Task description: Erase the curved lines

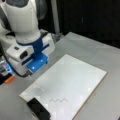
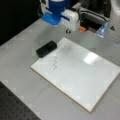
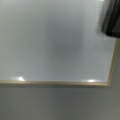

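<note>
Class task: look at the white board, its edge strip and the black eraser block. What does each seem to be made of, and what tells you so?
White board: smooth, glossy coated surface, judging by the bright glare patches. Its edge strip: tan, probably wood or fibreboard, unpainted. Eraser: matt black block, perhaps foam or plastic; it shows no shine. The curve lines look like thin marker ink.

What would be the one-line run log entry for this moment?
gripper: open | arm: above board edge | eraser: on board corner, untouched | curve lines: intact beside eraser

no readable text, label or number shows anywhere.
</note>
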Controlling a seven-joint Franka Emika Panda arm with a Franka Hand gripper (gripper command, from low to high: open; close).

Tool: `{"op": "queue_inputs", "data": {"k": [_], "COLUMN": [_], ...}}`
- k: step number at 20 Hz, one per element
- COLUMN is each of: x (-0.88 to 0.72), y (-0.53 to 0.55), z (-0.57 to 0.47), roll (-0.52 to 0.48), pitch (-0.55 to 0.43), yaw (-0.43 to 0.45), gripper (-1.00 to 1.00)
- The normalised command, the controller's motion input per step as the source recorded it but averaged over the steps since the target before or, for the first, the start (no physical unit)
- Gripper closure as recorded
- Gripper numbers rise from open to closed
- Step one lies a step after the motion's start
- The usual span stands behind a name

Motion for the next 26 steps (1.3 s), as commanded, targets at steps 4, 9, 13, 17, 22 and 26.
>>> {"op": "queue_inputs", "data": {"k": [4,9,13,17,22,26], "x": [0.18,0.21,0.28,0.28,0.30,0.35], "y": [-0.36,-0.30,-0.38,-0.34,-0.26,-0.14], "z": [-0.01,-0.03,-0.16,-0.09,0.10,0.11], "roll": [0.032,0.027,0.084,0.103,0.132,0.176], "pitch": [0.058,0.028,-0.024,0.027,0.083,0.096], "yaw": [0.177,0.168,0.134,0.116,0.058,-0.040], "gripper": [-1.00,-1.00,-1.00,-1.00,-1.00,-1.00]}}
